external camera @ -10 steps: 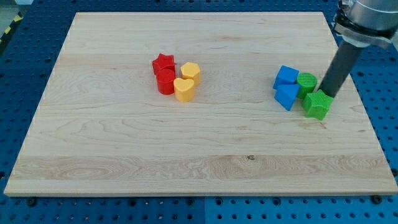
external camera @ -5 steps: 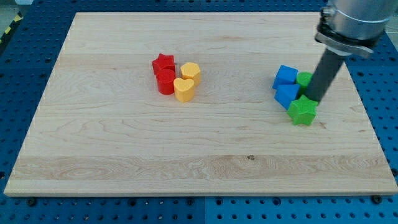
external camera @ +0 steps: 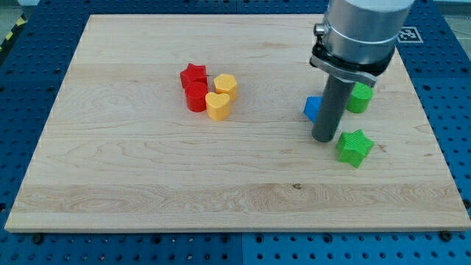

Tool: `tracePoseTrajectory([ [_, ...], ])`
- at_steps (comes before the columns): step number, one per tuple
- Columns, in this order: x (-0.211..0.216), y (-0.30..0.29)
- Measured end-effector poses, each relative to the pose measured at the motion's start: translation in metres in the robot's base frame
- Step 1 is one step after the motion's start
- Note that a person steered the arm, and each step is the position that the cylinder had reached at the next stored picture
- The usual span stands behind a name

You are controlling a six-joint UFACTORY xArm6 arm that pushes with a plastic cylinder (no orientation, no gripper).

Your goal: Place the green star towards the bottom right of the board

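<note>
Green star (external camera: 354,147) lies nearest the view's bottom, on the right half of the wooden surface (external camera: 147,177), still short of the bottom right corner. Just to its left my tip (external camera: 324,139) rests on the wood, close beside the star; whether they touch I cannot tell. There is no hand on this arm, only the rod, so nothing is held. Behind the rod a blue block (external camera: 313,108) peeks out, its shape mostly hidden. A second green block (external camera: 360,97), perhaps a cylinder, sits farther up. Well apart to the left cluster a yellow heart (external camera: 218,106), a red cylinder (external camera: 196,97), another yellow block (external camera: 226,85) and a red star (external camera: 193,73).
</note>
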State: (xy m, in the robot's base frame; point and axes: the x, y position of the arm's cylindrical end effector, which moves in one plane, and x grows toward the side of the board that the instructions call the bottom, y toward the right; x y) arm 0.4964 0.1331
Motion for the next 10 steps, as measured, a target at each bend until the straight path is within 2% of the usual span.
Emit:
tracePoseTrajectory([
  [2, 0.015, 0.021],
  [3, 0.010, 0.029],
  [4, -0.014, 0.031],
  [6, -0.005, 0.055],
  [9, 0.014, 0.051],
  [10, 0.014, 0.007],
])
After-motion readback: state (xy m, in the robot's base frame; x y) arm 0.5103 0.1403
